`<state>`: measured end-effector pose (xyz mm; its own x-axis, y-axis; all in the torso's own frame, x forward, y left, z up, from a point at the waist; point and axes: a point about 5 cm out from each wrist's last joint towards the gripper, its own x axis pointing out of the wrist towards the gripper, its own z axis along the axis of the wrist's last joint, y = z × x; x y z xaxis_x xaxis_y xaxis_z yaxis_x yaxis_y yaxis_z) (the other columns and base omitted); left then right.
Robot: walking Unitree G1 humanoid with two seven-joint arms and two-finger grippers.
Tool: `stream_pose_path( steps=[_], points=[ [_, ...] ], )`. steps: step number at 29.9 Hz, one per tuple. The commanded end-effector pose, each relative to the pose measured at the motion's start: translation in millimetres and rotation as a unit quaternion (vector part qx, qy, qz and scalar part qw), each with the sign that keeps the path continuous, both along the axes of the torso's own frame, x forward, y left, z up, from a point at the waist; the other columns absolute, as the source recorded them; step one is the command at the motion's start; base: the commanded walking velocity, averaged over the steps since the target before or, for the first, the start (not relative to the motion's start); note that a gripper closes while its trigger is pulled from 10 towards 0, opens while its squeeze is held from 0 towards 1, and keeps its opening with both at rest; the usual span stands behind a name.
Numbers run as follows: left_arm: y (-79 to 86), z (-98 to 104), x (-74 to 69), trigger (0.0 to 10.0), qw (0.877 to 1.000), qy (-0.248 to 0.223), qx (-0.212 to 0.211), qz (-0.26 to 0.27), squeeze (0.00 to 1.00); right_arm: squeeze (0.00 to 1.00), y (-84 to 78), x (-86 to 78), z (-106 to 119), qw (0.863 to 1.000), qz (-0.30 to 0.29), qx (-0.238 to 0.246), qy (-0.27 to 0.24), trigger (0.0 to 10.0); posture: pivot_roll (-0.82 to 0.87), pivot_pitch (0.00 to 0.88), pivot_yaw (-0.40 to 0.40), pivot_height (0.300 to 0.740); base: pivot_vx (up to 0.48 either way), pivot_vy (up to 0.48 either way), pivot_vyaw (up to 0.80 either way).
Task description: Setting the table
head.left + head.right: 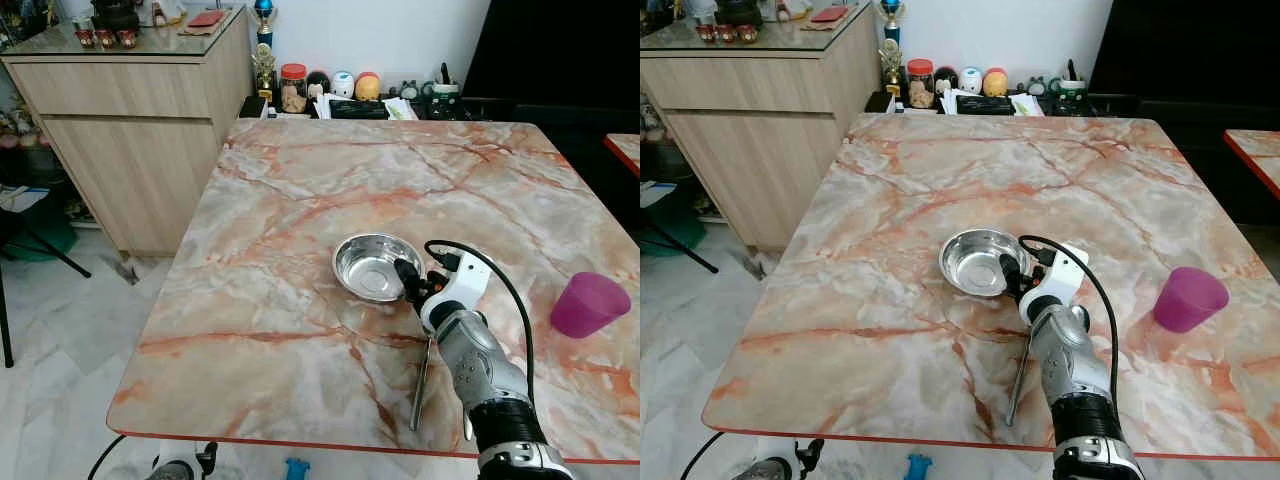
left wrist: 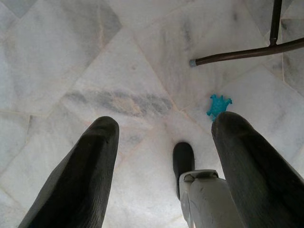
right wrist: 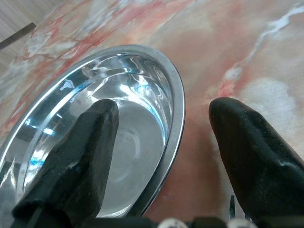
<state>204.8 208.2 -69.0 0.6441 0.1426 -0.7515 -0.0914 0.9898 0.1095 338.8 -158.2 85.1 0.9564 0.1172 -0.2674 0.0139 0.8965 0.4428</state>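
Head views: we note a round, polished steel bowl [image 1: 373,266] at frame centre on a glossy marble-patterned table [image 1: 300,200]. The right gripper [image 1: 409,281] sits at the bowl's right rim. A slim metal utensil [image 1: 422,385] lies lower right; a magenta plastic cup [image 1: 588,304] stands far right.

Right wrist view: fingers spread, one finger [image 3: 76,156] over the bowl's mirrored basin, the other outside the rim.

Left wrist view: the left gripper [image 2: 164,156] hangs spread above pale marble floor tiles [image 2: 71,57].

- No legible text, brand, number or sign found.
- Jars [image 1: 293,87] behind the table [image 1: 300,330]: labels too small to read.
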Motion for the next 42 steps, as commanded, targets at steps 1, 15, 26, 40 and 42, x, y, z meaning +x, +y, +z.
stream_pose_path(
  steps=[1,15,26,40,42],
  points=[
    [0.4,-1.2,-2.0,10.0,1.0,0.005,0.001,0.003,0.0,0.0,1.4,3.2,3.3,1.0,-0.002,0.01,-0.005,10.0,0.0,0.0,-0.013,0.74,0.0,0.0,0.0],
    [-1.4,-1.6,-2.0,10.0,1.0,0.007,0.0,-0.002,0.0,0.0,8.5,7.3,6.4,1.0,0.016,0.021,-0.008,4.2,0.01,0.0,-0.016,0.74,0.0,0.0,0.0],
    [-2.1,-2.0,-2.4,10.0,1.0,0.008,-0.001,-0.002,0.0,0.0,9.7,7.8,4.8,1.0,0.017,0.02,-0.002,10.0,0.01,0.0,-0.017,0.74,0.0,0.0,0.0],
    [-2.3,-2.3,-2.9,10.0,1.0,0.008,-0.002,-0.003,0.0,0.0,10.1,7.2,1.2,1.0,0.017,0.02,0.007,10.0,0.01,0.0,-0.016,0.74,0.0,0.0,0.0],
    [-2.6,-2.4,-3.0,10.0,1.0,0.009,-0.002,-0.004,0.0,0.0,10.3,7.0,0.9,1.0,0.018,0.02,0.007,10.0,0.01,0.0,-0.016,0.74,0.0,0.0,0.0]
  ],
)
